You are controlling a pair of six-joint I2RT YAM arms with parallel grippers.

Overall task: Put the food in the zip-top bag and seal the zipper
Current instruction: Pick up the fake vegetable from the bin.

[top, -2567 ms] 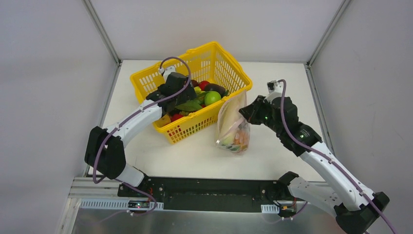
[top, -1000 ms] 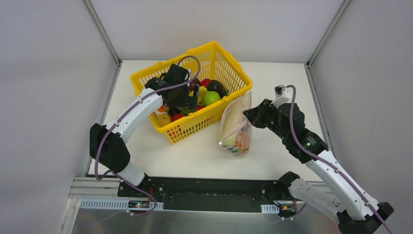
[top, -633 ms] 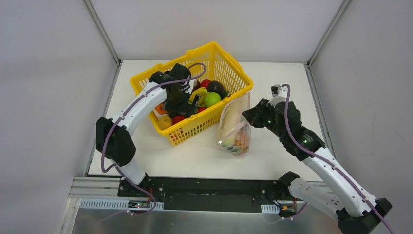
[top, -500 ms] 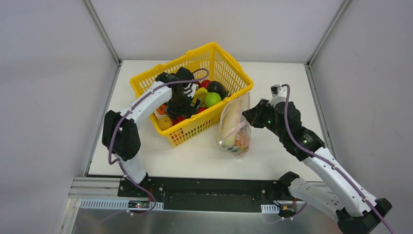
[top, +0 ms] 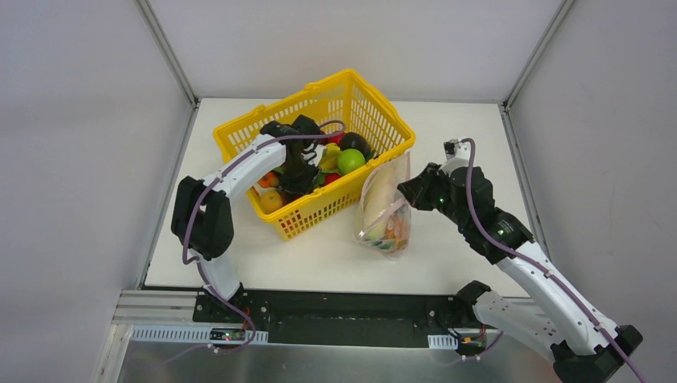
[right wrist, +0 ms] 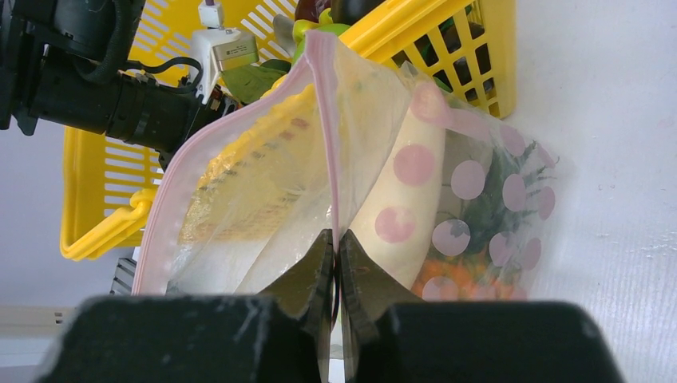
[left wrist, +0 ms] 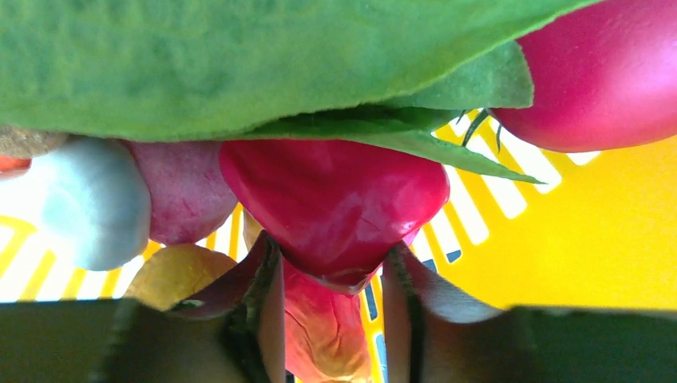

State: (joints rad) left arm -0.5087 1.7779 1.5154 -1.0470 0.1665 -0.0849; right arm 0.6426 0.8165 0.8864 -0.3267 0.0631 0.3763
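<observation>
1. Between the left gripper's fingers (left wrist: 267, 319), a red toy fruit (left wrist: 335, 203) looks like smooth, glossy plastic.
2. Above the fingers, a green leaf (left wrist: 239, 64) has a matt, felt-like cloth texture.
3. Behind them, the yellow basket (left wrist: 559, 247) is smooth, slightly shiny plastic lattice.
4. Pinched between the right gripper's fingers (right wrist: 307, 283), the zip-top bag (right wrist: 375, 136) is clear, crinkly, glossy film printed with pink dots.
5. Its zipper (right wrist: 323, 112) is a matt pinkish strip.

The clear zip-top bag (top: 384, 206) stands upright beside the yellow basket, its pink zipper (right wrist: 326, 128) gaping, holding a white radish (right wrist: 407, 191) and orange pieces (right wrist: 451, 279).
</observation>
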